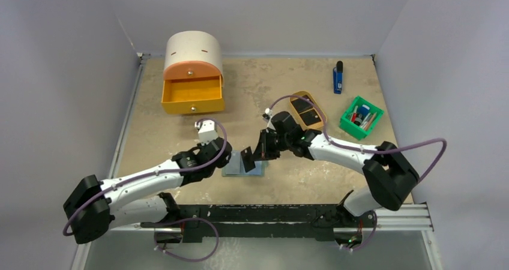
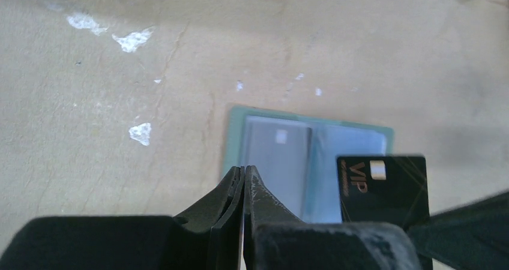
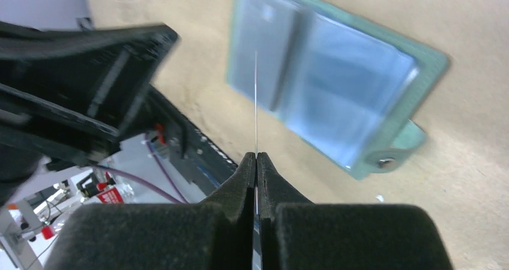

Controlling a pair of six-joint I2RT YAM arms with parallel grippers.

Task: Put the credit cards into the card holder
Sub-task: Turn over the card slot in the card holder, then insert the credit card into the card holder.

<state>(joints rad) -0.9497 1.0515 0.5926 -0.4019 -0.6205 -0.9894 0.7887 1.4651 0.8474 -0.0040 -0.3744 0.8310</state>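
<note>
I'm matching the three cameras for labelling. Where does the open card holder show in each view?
Top external: card holder lies open just below picture centre.
Left wrist: card holder at centre right, beyond the left gripper.
Right wrist: card holder at upper right, snap tab lower right.
Shared landmark: the black card held by the right gripper, edge-on in its own view.

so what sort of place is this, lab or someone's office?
Most likely a lab robot cell, not an office: bare grey walls box in a tan table, left arm and right arm bolt to a rail at its edge, and staged props sit about: a drawer box, a green bin.
</note>
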